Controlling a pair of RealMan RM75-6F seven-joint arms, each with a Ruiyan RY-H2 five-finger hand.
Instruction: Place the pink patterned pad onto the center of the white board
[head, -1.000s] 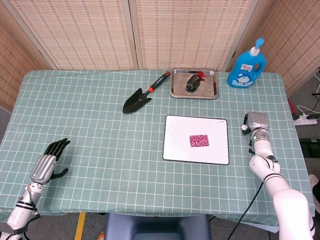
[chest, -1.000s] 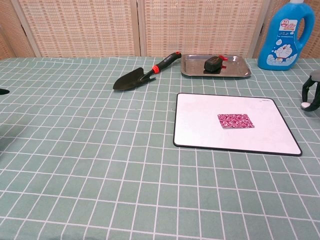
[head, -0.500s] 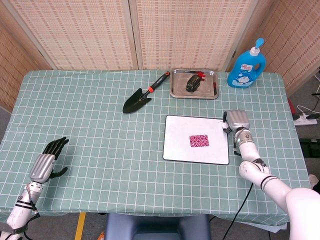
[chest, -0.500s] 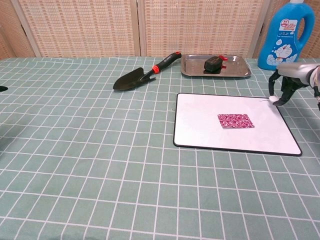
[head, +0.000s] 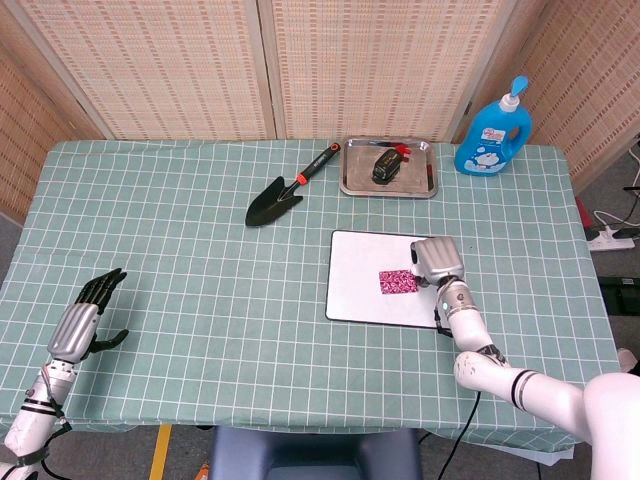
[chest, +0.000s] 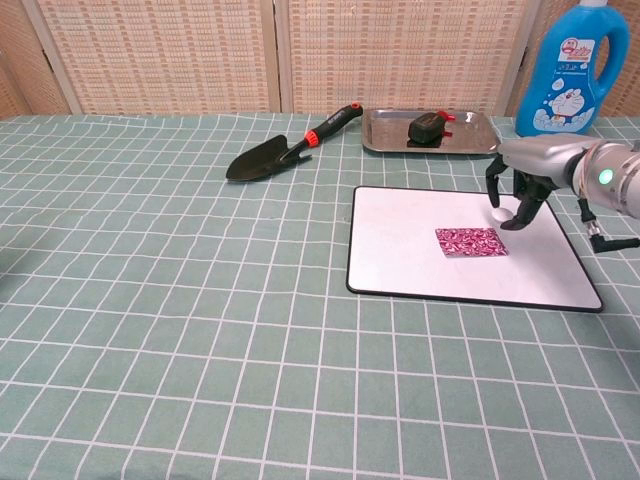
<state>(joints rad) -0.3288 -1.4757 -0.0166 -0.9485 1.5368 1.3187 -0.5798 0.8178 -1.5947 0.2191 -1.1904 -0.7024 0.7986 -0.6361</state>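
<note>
The pink patterned pad (head: 397, 282) (chest: 471, 241) lies flat near the middle of the white board (head: 360, 300) (chest: 400, 250). My right hand (head: 436, 262) (chest: 520, 180) hovers over the board's right part, just right of and above the pad, fingers curled downward and apart, holding a small white object. Whether a fingertip touches the pad I cannot tell. My left hand (head: 82, 322) hovers over the table's front left corner, fingers spread, empty; the chest view does not show it.
A black trowel with a red-banded handle (head: 285, 190) (chest: 285, 150) lies behind the board to the left. A metal tray (head: 425, 185) (chest: 480, 145) holding a black and red object stands behind the board. A blue detergent bottle (head: 493, 132) (chest: 572, 70) is at the back right.
My right hand has swept leftward from the table's right edge to over the board beside the pad. The left hand shifted slightly left and forward. The pad has not moved.
</note>
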